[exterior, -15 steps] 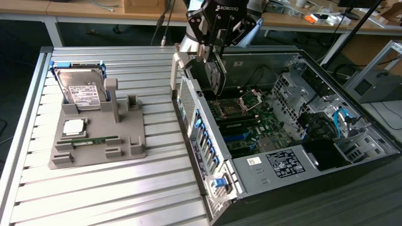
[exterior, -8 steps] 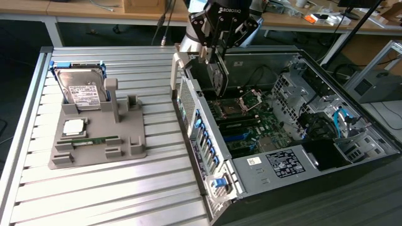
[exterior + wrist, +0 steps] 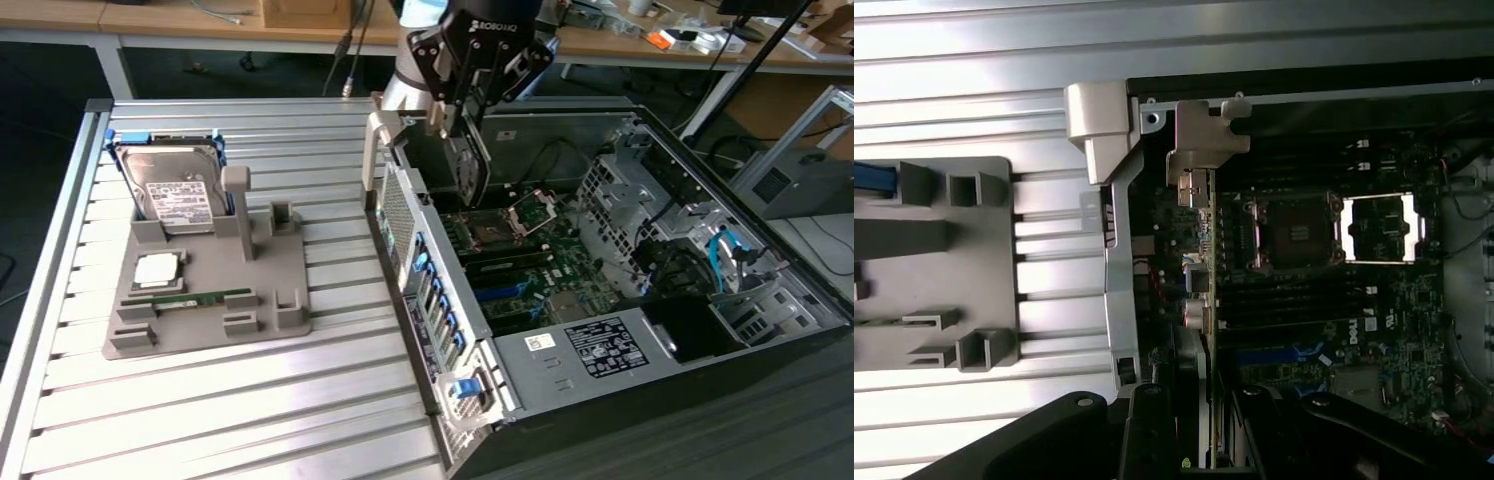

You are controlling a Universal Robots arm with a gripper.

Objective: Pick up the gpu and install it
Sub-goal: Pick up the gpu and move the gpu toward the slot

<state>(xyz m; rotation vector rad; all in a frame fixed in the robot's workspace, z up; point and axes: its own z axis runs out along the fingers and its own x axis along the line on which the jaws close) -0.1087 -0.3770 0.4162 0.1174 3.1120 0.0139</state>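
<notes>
Clearly the pincer (image 3: 461, 120) holds the gpu (image 3: 470, 170): its jaws are closed to a narrow gap on the two flat faces of the card, near the upper edge. The card hangs upright, edge down, over the open computer case (image 3: 414, 270), above the motherboard (image 3: 534, 270) and close to the case wall on the exterior view's left. I cannot tell if its lower edge already touches a slot.

In the wrist view the gpu (image 3: 1197, 270) is seen from its thin edge, with the silver bracket (image 3: 1204, 140) at the far end, and the pincer (image 3: 1199, 420) is around the near part.

I judge the card to be light and stiff, but fragile. The board is thin and has small parts on it, so a strong squeeze or a sideways push can harm it. The flat faces are the good place to hold, not the bracket and not the contact edge. The cooler face may be a little smooth, so the card could tilt in the grip.

On the tabletop (image 3: 267, 400), on the exterior view's left, a grey holder (image 3: 274, 318) carries a hard drive (image 3: 171, 195).
</notes>
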